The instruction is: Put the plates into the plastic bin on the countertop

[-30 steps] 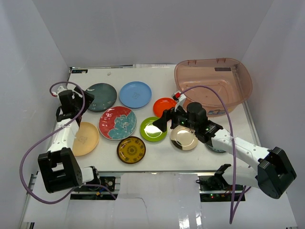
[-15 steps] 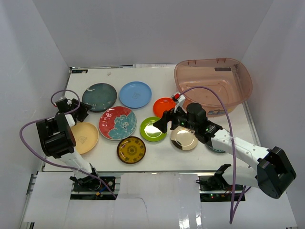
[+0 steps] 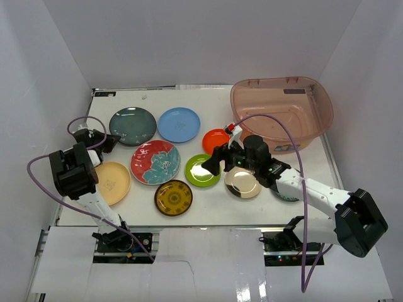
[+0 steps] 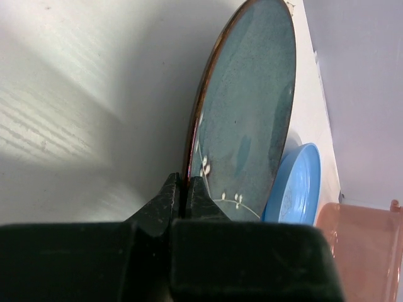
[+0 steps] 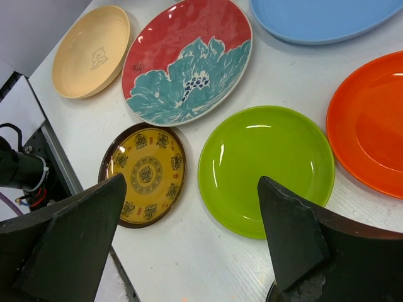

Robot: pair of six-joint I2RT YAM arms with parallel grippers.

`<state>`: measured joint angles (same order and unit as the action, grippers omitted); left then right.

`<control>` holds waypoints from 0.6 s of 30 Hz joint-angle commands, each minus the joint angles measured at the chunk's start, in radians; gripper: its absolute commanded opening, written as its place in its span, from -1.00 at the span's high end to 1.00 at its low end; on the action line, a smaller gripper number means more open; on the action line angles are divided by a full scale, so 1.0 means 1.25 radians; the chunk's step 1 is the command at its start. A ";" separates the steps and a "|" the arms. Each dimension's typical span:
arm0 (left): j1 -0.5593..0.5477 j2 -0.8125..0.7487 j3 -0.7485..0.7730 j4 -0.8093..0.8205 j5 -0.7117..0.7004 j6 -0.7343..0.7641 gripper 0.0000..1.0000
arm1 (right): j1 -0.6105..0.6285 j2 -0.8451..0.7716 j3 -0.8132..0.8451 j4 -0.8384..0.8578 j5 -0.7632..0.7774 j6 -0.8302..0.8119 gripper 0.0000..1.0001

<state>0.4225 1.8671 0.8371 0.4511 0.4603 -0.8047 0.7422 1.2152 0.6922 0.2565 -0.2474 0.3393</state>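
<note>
**Nine plates on the countertop [image 3: 189, 97]; left gripper [image 4: 186, 189] clamped on the dark teal plate [image 4: 245, 113]**

1. Left arm. The left gripper is closed on the near rim of the dark teal plate, with the rim pinched between the two fingertips. In the top view the plate sits at the rear left of the countertop. Whether it is lifted off the surface cannot be determined. The light blue plate [image 3: 179, 124] lies just beside it on the right.

2. Right arm. The right gripper [image 5: 189, 189] is fully spread and holds nothing. It hangs above the near edge of the green plate [image 5: 267, 170], with the brown-yellow plate [image 5: 145, 173] just left of that plate in the wrist view.

3. Plate layout, top view.
   - The red floral plate [image 3: 155, 162] is at the centre left.
   - The tan plate [image 3: 112, 182] is at the left edge, near the left arm.
   - The orange plate [image 3: 217, 139] is behind the green plate.
   - The cream plate [image 3: 242, 182] is below the right arm's wrist.
   - A further plate lies mostly hidden under the right forearm.

4. Plastic bin [image 3: 277, 80]. The translucent pinkish tub stands at the rear right corner of the countertop. All nine plates lie outside it, and the orange plate is the nearest to it.
</note>
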 commanded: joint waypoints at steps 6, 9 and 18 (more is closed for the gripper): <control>0.003 -0.211 -0.055 0.126 -0.007 -0.085 1.00 | 0.006 0.066 0.097 0.021 -0.051 0.027 -0.94; 0.003 -0.316 -0.094 0.163 -0.016 -0.129 1.00 | 0.006 0.115 0.158 0.019 -0.076 0.040 -0.87; -0.097 -0.555 -0.181 0.022 0.006 -0.142 1.00 | -0.006 0.274 0.390 -0.004 -0.072 0.073 -0.80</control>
<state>0.3782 1.2659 0.6296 0.4500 0.3744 -0.9360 0.7410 1.5158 1.0657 0.2310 -0.3279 0.4088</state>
